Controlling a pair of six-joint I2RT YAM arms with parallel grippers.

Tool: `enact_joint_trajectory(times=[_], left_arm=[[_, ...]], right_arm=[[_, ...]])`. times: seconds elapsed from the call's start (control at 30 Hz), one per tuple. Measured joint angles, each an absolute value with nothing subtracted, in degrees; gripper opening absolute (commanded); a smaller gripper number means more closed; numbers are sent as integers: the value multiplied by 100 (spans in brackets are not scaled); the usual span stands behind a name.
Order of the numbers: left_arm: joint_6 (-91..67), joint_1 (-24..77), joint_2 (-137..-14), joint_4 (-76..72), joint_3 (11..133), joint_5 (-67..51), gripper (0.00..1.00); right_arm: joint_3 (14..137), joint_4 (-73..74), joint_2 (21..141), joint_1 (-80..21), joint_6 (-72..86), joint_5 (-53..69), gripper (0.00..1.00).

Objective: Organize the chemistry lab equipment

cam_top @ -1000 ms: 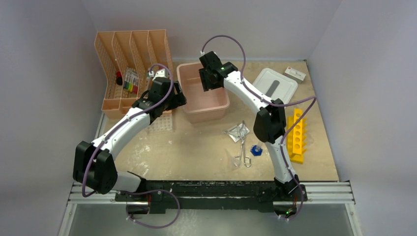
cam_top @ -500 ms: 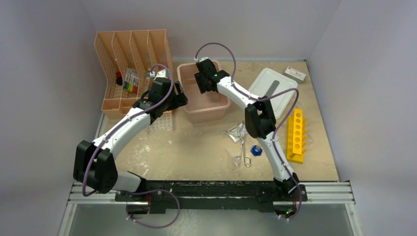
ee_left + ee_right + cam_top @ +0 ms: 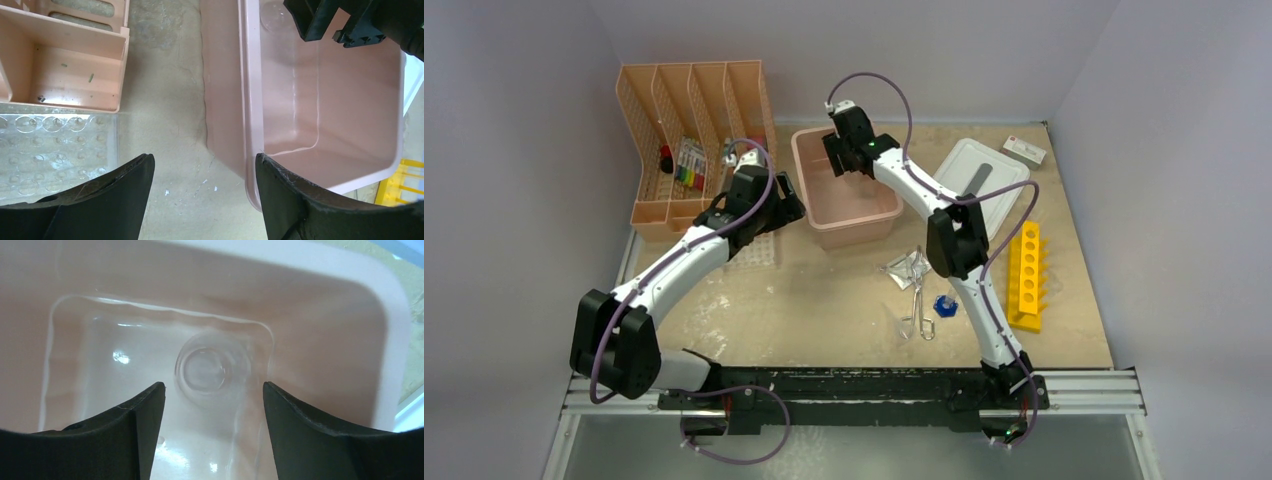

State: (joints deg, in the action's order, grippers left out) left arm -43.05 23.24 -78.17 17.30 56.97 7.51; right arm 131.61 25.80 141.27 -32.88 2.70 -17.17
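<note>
A clear round vessel (image 3: pixel 212 367) rests on the floor of the pink bin (image 3: pixel 869 215), near its far-left corner. My right gripper (image 3: pixel 842 160) (image 3: pixel 212 390) hangs open just above it, the fingers clear of it. My left gripper (image 3: pixel 781 207) (image 3: pixel 204 165) is open over bare table beside the bin's left wall (image 3: pixel 227 100), one finger (image 3: pixel 280 195) at the rim. The clear multi-hole tray (image 3: pixel 755 249) (image 3: pixel 55 145) lies under its other finger. Metal forceps (image 3: pixel 917 305), a blue-capped tube (image 3: pixel 944 305), a small clear bag (image 3: pixel 907 267) and the yellow holed rack (image 3: pixel 1027 275) lie at the right.
The peach slotted organizer (image 3: pixel 689 140) (image 3: pixel 75 65) stands at the back left, holding several small items. The bin's white lid (image 3: pixel 979 185) lies at the back right, with a small white box (image 3: pixel 1024 150) beyond it. Side walls close in the table.
My right gripper has come down closer to the clear vessel and its jaws stand wider. The bin has slid slightly right. The left arm has barely moved.
</note>
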Motion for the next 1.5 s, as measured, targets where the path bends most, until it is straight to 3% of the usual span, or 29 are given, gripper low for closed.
enact_joint_trajectory(times=[0.6, 1.07, 1.27, 1.5], left_arm=[[-4386, 2324, -7725, 1817, 5710, 617, 75], [-3850, 2324, -7166, 1933, 5828, 617, 74], [-3487, 2324, -6897, 1796, 5841, 523, 74], [-3232, 2324, -6877, 1400, 5841, 196, 72]], right_arm=[[13413, 2803, 13928, -3288, 281, -1586, 73], [11384, 2803, 9985, -3291, 690, -1461, 74], [9673, 3992, 8615, -3293, 1367, -2021, 83], [7935, 5627, 7297, -3293, 2993, -2366, 84]])
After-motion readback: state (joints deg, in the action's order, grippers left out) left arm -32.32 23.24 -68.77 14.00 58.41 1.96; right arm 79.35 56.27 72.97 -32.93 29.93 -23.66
